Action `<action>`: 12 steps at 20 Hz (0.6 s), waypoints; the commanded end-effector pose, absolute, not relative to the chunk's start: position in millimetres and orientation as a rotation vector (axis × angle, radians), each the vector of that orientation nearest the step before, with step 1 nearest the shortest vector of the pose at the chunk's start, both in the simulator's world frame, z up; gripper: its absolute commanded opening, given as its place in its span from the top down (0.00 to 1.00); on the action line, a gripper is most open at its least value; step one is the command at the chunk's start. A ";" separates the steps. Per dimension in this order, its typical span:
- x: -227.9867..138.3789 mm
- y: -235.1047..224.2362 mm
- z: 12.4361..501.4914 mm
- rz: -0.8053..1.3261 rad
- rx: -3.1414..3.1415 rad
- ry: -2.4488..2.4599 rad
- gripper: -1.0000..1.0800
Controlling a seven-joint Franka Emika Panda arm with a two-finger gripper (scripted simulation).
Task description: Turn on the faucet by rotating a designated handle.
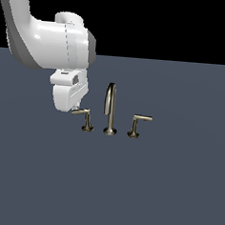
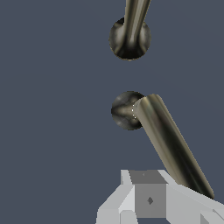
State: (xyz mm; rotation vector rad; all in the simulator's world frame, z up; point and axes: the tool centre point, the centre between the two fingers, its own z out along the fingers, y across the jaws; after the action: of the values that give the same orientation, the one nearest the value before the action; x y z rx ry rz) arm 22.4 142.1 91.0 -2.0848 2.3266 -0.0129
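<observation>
Here, the gripper point(image 1: 75, 105) at the free tip of the designated handle point(image 1: 84, 112), seemingly touching its thin bar; whether spread or clenched, impossible to tell; in the wrist view only one grey finger point(image 2: 148, 199) visible beside the bar point(image 2: 170, 144); just beyond, the handle's flared foot; farther from the claw, the arched spout point(image 1: 110, 104); farthest, the twin lever point(image 1: 138, 121); all on a dark grey surface point(image 1: 166, 185).

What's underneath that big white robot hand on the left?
The tip of the left lever's bar pokes out from under the gripper, pointing off its post beside the spout. The fingers themselves are mostly hidden by the hand's body, so contact is unclear.
</observation>
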 end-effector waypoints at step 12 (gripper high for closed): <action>-11.5 132.4 90.8 -0.006 -2.092 2.331 1.00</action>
State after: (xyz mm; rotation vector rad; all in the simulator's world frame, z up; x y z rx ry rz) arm -7.1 138.4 90.9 -2.0920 2.3240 -0.0072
